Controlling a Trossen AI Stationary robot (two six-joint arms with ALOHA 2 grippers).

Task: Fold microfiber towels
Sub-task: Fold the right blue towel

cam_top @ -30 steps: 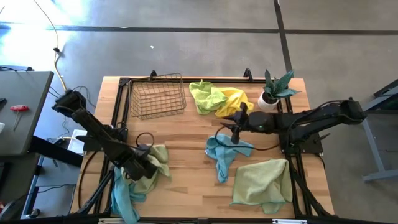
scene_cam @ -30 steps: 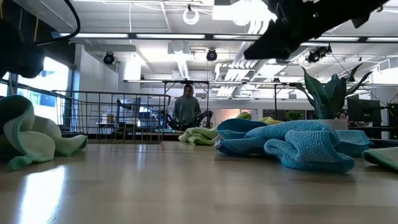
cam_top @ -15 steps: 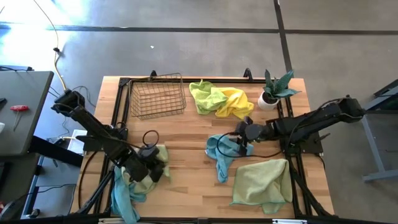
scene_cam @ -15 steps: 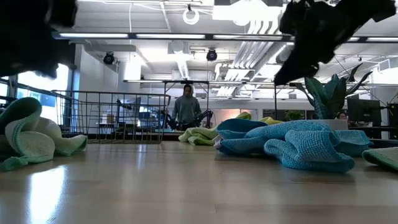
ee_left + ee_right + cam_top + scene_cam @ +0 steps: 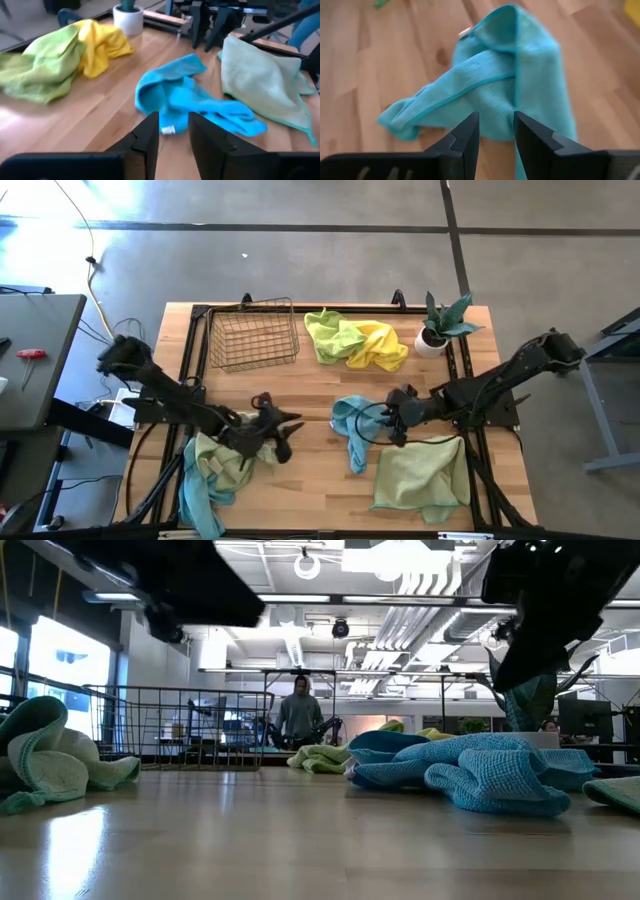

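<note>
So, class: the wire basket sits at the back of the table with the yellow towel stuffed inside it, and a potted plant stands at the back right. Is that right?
Not quite. The wire basket is empty; the yellow towel lies on the table to its right, against a lime green towel. The potted plant does stand at the back right. The high view shows this.

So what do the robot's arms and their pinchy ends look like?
Both arms are dark, nearly black, jointed tubes with black cables looping beside them. The left gripper and right gripper each end in two flat, dark, squared-off jaws with a narrow gap between.
</note>
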